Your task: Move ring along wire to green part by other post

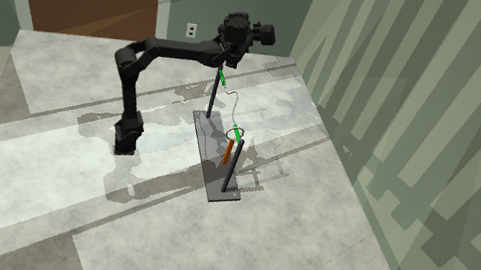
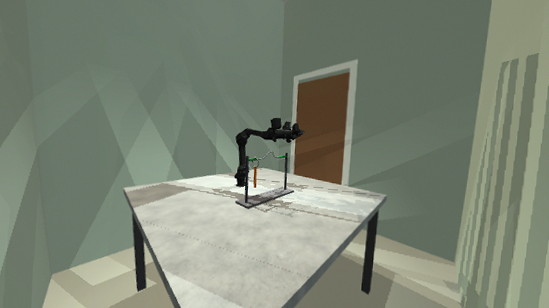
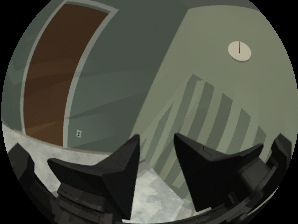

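My fingers (image 1: 268, 34) (image 2: 299, 131) stood partly spread, tips apart with nothing between them, high above the table (image 1: 263, 251) (image 2: 239, 243). Seen from the top, the ring (image 1: 226, 134) (image 2: 258, 162) lay well apart from them, toward six o'clock and lower, around the green part (image 1: 237, 133) (image 2: 252, 159) by the nearer post (image 1: 232, 165) (image 2: 246, 183). Its orange handle (image 1: 228, 152) (image 2: 255, 177) hung toward six o'clock.
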### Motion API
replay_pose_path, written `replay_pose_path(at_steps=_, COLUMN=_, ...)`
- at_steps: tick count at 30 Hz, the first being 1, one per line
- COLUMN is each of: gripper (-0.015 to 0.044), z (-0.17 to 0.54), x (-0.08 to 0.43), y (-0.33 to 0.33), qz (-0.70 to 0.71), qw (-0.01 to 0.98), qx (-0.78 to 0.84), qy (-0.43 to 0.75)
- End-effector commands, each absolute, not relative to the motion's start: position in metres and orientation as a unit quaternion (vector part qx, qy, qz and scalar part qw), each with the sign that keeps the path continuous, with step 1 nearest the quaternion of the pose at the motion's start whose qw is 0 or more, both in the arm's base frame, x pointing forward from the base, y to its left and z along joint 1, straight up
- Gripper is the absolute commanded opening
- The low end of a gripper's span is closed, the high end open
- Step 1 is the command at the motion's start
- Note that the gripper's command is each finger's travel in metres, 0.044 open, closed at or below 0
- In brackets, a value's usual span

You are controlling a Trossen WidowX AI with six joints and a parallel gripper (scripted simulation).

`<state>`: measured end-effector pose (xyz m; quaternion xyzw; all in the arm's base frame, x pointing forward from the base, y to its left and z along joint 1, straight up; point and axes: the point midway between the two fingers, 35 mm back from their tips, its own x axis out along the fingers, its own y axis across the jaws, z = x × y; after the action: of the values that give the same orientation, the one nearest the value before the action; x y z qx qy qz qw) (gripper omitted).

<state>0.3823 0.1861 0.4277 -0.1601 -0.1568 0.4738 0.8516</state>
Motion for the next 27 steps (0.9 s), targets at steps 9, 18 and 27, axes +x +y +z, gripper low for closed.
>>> replay_pose_path(at_steps=9, gripper=0.0160, z=0.391, x=0.435, y=0.049, qz=0.323, qw=0.943, qx=-0.031, qy=-0.074)
replay_pose_path(at_steps=18, gripper=0.0160, z=0.366, x=0.438, y=-0.064, qz=0.194, qw=0.977, qx=0.078, qy=-0.049)
replay_pose_path(at_steps=27, gripper=0.0160, z=0.338, x=0.408, y=-0.174, qz=0.063, qw=0.979, qx=0.188, qy=-0.054)
